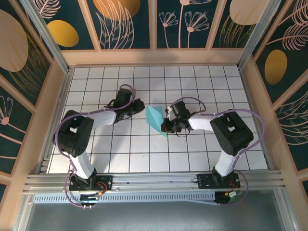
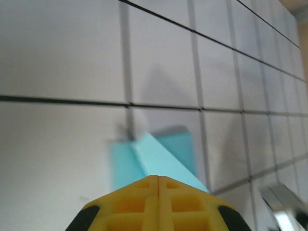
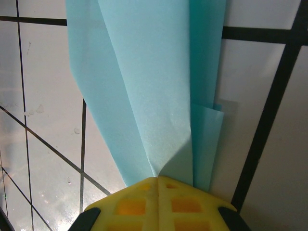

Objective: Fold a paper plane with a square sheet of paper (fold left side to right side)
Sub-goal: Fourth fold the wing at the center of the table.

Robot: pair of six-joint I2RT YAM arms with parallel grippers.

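- Paper plane (image 1: 156, 119): a light cyan folded sheet near the middle of the top view, between the two hands. It is wide at its upper end and narrows to a point at lower right.
- Right hand (image 1: 166, 127): closed on the narrow lower end of the plane. In the right wrist view the yellow fingers (image 3: 192, 204) meet with no gap at the bottom of the frame. The folded layers (image 3: 149, 86) run down from the top edge and converge into the pinch, with a shorter flap lying at the right.
- Left hand (image 1: 141, 107): fully closed, just to the upper left of the plane's wide end in the top view. In the left wrist view its yellow fingers (image 2: 130, 204) are pressed together at bottom centre. The blurred cyan paper (image 2: 159, 154) lies just past the tips, and I cannot tell whether they pinch it or only reach its edge.
- Bench (image 1: 120, 154): white tiles with dark grid lines. The plane casts a soft shadow on them in the left wrist view.
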